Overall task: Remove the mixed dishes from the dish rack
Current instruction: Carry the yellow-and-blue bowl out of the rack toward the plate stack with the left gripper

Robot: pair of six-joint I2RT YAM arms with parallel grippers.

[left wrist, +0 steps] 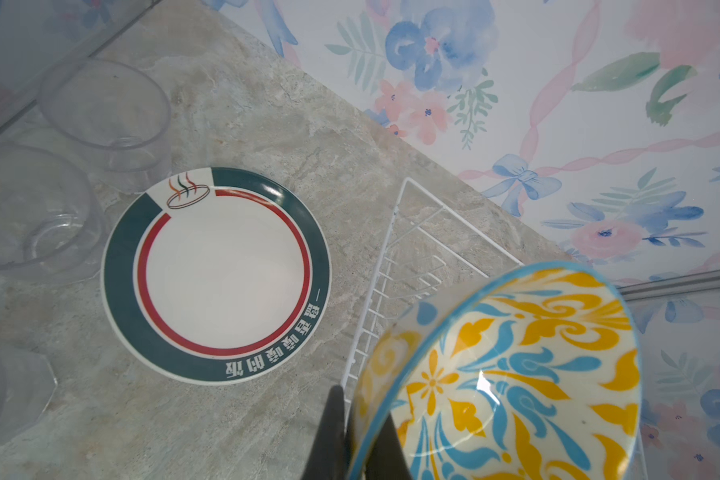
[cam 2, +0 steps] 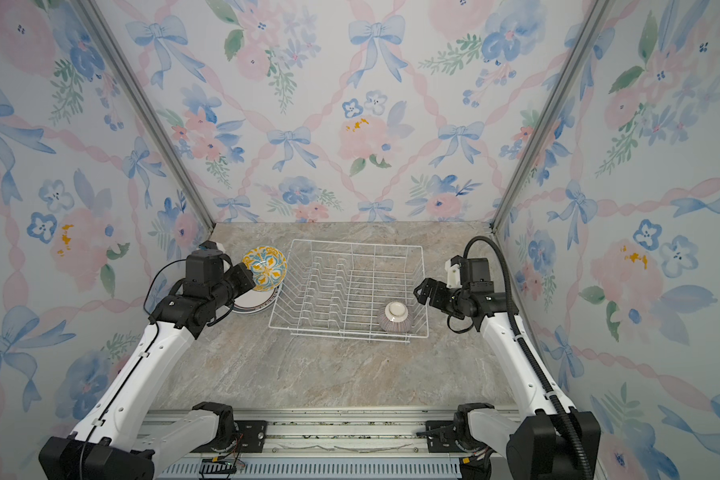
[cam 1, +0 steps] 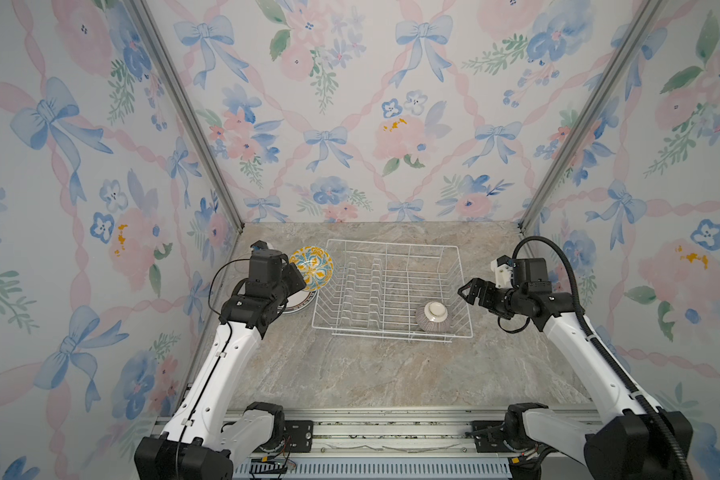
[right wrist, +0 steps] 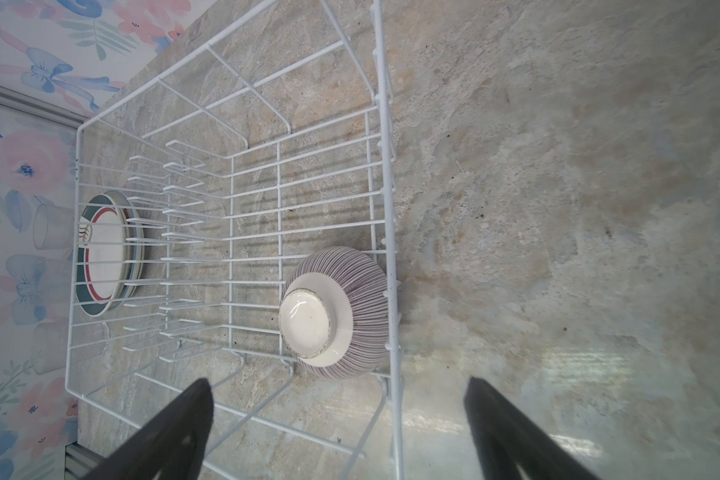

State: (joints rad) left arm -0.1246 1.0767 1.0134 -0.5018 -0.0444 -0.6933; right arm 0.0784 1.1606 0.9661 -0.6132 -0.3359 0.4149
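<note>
While the left gripper (left wrist: 362,409) pinches the rim of the yellow-blue bowl (cam 1: 312,268), tilted on edge over the stacked plates (cam 1: 299,306) left of the dish rack (cam 1: 375,286), we see the right gripper (cam 1: 465,294) spread wide, empty, just right of the rack. Inside, at its lower-right corner, the striped bowl (cam 1: 433,316) sits upside down.

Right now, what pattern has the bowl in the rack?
Bowl: thin purplish stripes; right wrist view.
</note>
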